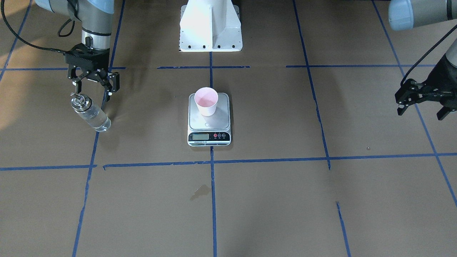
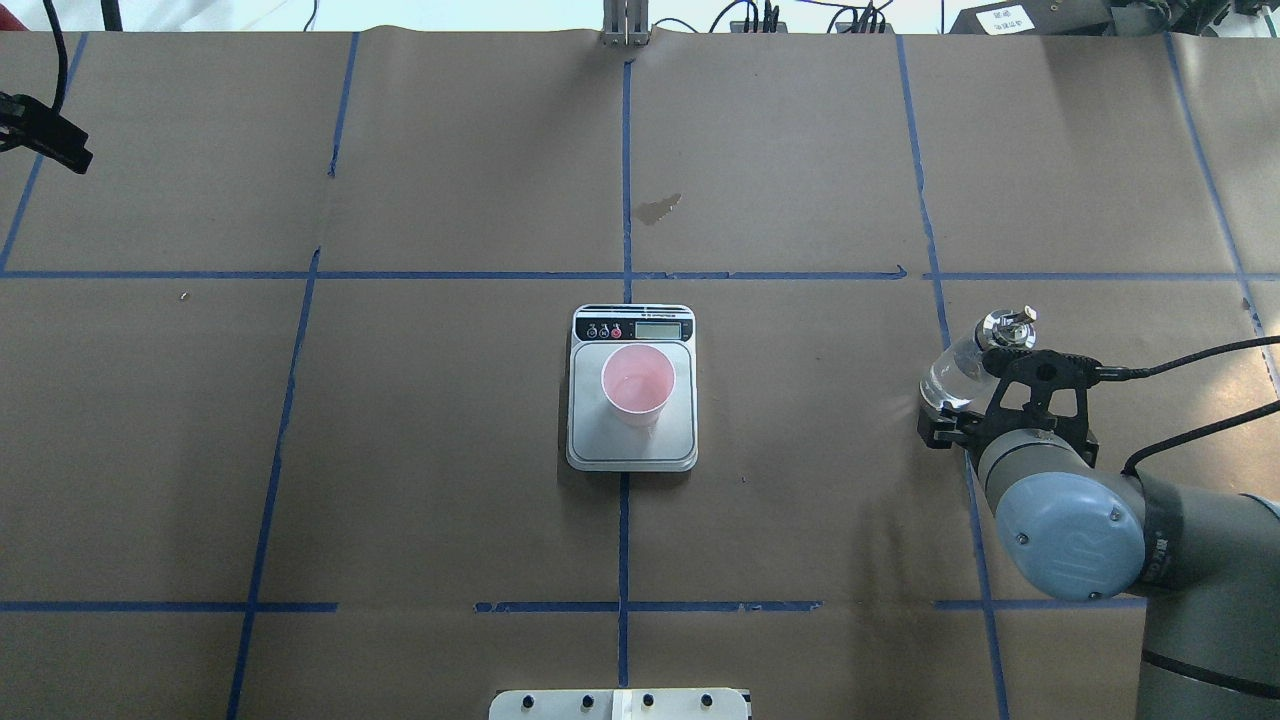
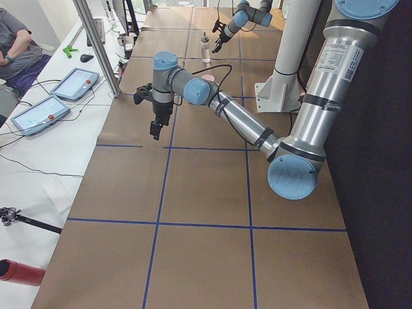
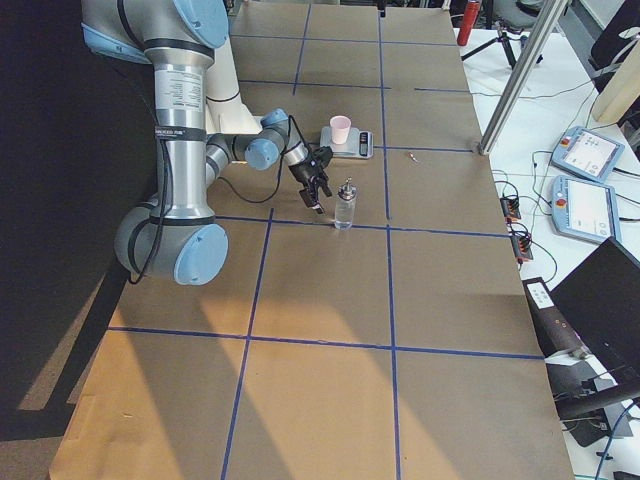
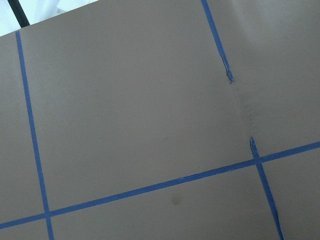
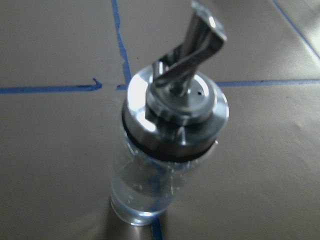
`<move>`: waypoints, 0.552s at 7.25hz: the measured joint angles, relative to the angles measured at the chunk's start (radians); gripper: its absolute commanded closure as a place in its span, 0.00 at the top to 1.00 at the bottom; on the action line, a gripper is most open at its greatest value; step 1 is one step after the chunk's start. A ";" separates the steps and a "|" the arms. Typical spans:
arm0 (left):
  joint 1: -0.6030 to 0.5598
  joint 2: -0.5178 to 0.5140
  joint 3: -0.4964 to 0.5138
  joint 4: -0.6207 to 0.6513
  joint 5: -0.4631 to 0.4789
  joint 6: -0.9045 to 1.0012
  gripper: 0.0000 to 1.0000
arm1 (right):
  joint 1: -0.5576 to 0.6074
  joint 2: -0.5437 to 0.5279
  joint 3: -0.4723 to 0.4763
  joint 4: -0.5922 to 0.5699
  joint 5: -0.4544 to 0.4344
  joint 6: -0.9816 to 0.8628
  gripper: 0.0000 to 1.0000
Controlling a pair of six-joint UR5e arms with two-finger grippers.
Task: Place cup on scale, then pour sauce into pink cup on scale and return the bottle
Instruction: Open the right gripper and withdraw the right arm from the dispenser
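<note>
The pale pink cup [image 1: 206, 101] stands upright on the steel plate of the scale [image 1: 209, 123], near its middle; it also shows in the overhead view [image 2: 638, 385]. The clear glass bottle [image 1: 89, 112] with its silver pour-spout cap stands on the table far to the robot's right, with clear sauce [image 6: 145, 195] low inside it. My right gripper [image 1: 95, 90] is open and empty, just behind the bottle, not touching it. My left gripper [image 1: 423, 110] is open and empty, far off to the robot's left above the table.
Blue tape lines divide the brown paper-covered table [image 2: 450, 450] into squares. The white robot base [image 1: 210, 26] stands behind the scale. A small dark stain [image 1: 200, 191] marks the paper in front of the scale. Operator tablets [image 3: 74, 84] lie beyond the table's far edge.
</note>
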 measured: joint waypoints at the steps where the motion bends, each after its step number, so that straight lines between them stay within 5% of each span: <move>1: 0.000 0.000 0.000 0.000 0.000 0.000 1.00 | 0.036 0.003 0.066 -0.069 0.119 -0.081 1.00; 4: -0.001 0.001 -0.003 0.000 -0.002 0.000 1.00 | 0.374 0.016 0.177 -0.241 0.585 -0.541 1.00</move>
